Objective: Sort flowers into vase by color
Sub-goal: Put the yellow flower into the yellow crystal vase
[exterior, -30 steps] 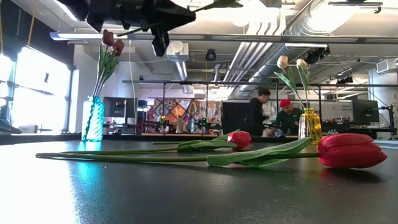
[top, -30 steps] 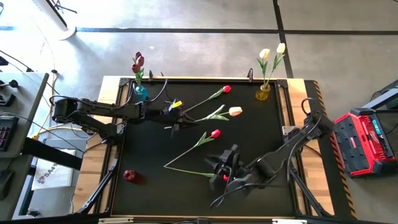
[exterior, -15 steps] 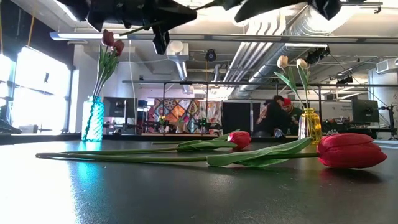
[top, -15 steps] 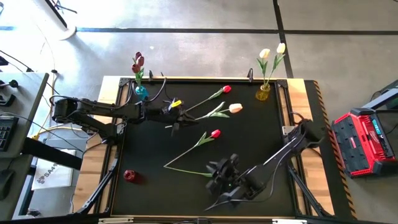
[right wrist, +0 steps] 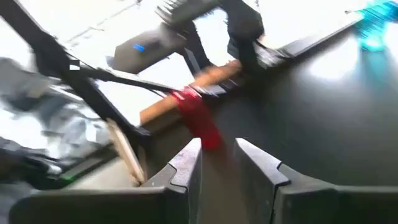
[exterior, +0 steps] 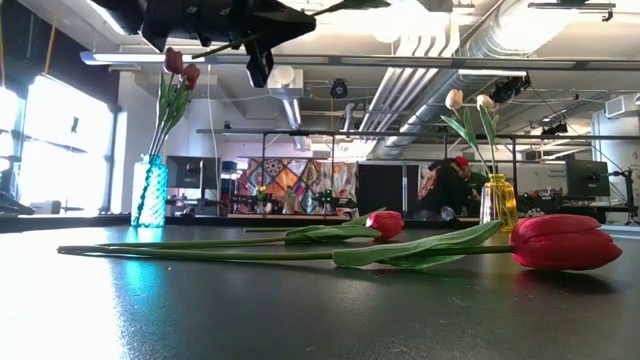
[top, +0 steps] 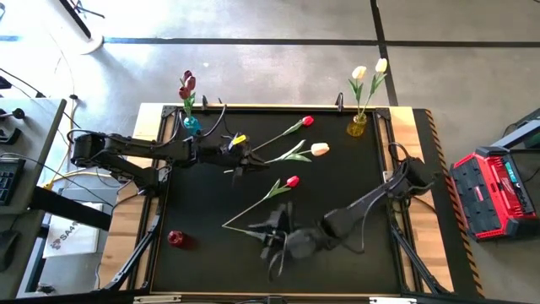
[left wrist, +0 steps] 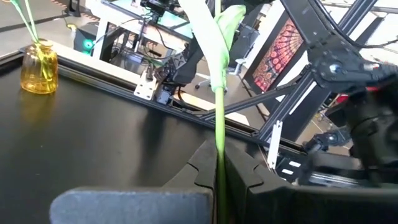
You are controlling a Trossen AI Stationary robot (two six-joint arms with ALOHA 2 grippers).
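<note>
My left gripper [top: 240, 162] is shut on the stem of a cream-white tulip [top: 319, 149] and holds it above the table's far left part; it also shows at the top of the low view [exterior: 258, 62]. My right gripper [top: 268, 236] is open and empty above the near middle of the table, and its fingers [right wrist: 186, 165] point toward a small red vase [top: 175, 239] that also shows in the right wrist view [right wrist: 198, 121]. Three red tulips lie flat on the table: one at the far side [top: 306, 121], one in the middle [top: 292, 181], and one [exterior: 565, 243] under my right arm. My left gripper pinches the tulip's thin green stem [left wrist: 219, 158] between its two fingers, toward the end away from the head. The stem runs straight out past the fingertips to its leaves [left wrist: 217, 25]. The tulip is lifted clear of the table.
A blue vase [top: 191, 123] with dark pink tulips stands at the far left corner. A yellow vase [top: 357, 127] with cream-white tulips stands at the far right corner. People show in the room beyond the table [exterior: 450, 185]. Bare black table lies at the right.
My right gripper has gone toward the table's left edge, passing over the near red tulip's head toward the red vase. It has stayed open.
</note>
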